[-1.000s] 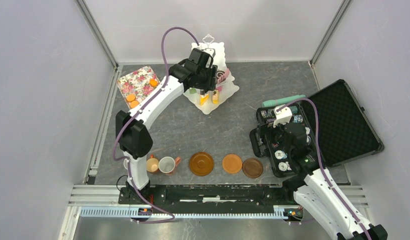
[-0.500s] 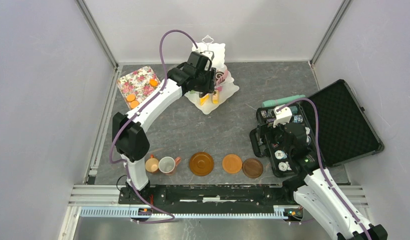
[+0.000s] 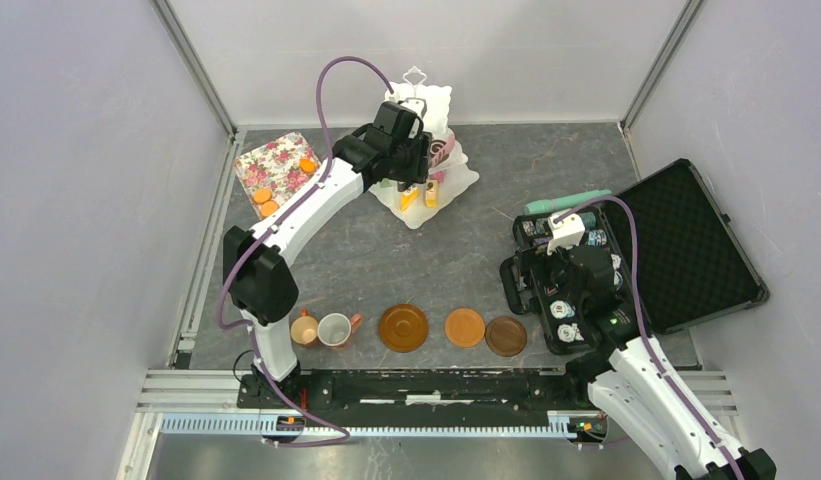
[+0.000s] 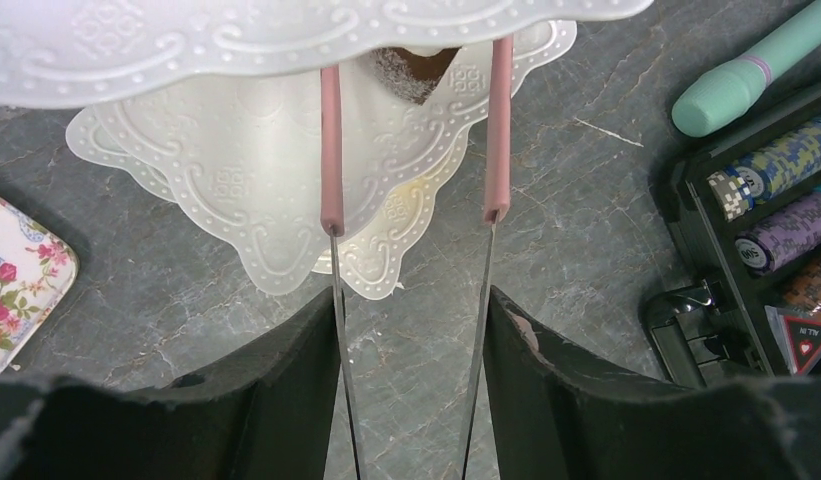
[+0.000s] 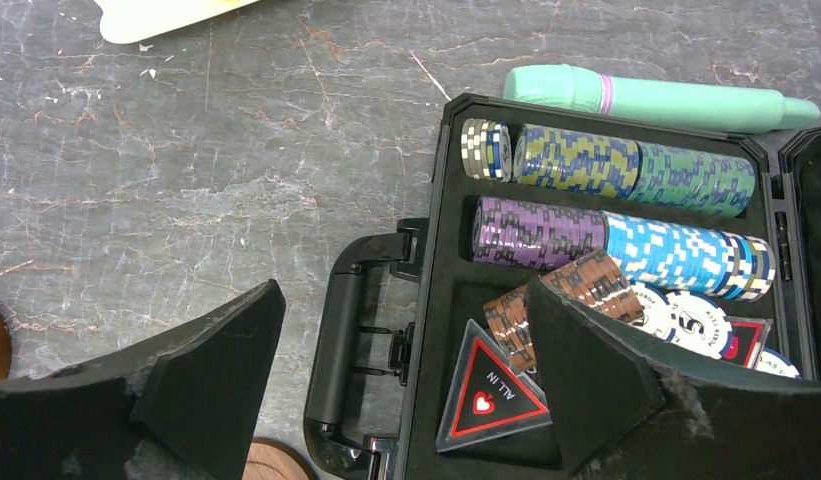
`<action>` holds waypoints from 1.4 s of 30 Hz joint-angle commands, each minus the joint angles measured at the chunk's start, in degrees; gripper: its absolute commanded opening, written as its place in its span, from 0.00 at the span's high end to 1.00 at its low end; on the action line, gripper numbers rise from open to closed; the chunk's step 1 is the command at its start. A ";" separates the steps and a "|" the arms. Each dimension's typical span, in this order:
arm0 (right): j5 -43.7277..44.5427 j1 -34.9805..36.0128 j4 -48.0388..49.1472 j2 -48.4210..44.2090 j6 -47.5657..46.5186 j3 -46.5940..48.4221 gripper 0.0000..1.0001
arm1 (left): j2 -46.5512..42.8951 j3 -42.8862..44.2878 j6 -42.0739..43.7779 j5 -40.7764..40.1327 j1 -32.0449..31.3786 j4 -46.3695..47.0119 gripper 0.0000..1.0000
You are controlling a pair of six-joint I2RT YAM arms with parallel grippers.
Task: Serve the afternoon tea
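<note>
Edged slightly deeper toward the three-tier stand (image 3: 438, 102) at 12 o'clock with left claw (image 4: 411, 300) clamped on pink-tipped tongs (image 4: 332, 150) straddling a brown cake (image 4: 411, 72), likely nearing a pick, right claw (image 5: 404, 295) spread wide over poker chip case (image 5: 626, 250), saucers (image 3: 403, 327) at 6 o'clock bare

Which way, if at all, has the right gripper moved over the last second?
No. The right gripper is over the same handle side of the black case as before.

Grey table (image 3: 436, 260) holds stand (image 3: 467, 180), saucers (image 3: 403, 327), mugs (image 3: 334, 329), case (image 3: 691, 250), tray (image 3: 271, 165).
</note>
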 commanded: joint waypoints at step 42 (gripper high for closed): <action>-1.46 0.24 1.62 -0.35 0.49 -0.03 0.02 | -41.90 -32.74 0.15 0.46 5.20 -7.15 0.51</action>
